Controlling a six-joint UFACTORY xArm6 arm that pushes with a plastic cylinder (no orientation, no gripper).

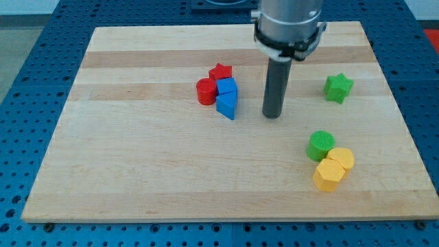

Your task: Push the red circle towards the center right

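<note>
Red circle (206, 91) sits left of the middle of the wooden board (137, 171), a bit toward the view's top. The board is pale wood with light and dark stripes. It lies on a blue table (27, 68) covered in little bumps.

Going from the view's left to its right, the red circle comes first. It touches a red star (221, 71), which is just above it and to the right. It also touches a blue block (227, 87) on its right side. A blue triangle block (227, 104) sits just below that blue block, touching it.

Next comes my tip (273, 115). It is the bottom end of a dark rod. It rests on bare wood just to the right of the blue blocks, with a small gap between. It touches no block and holds nothing.

Farther right, a green circle (321, 145) touches two yellow blocks (340, 158) (328, 175) near the view's bottom. A green star (338, 88) stands alone, up near the right edge.
</note>
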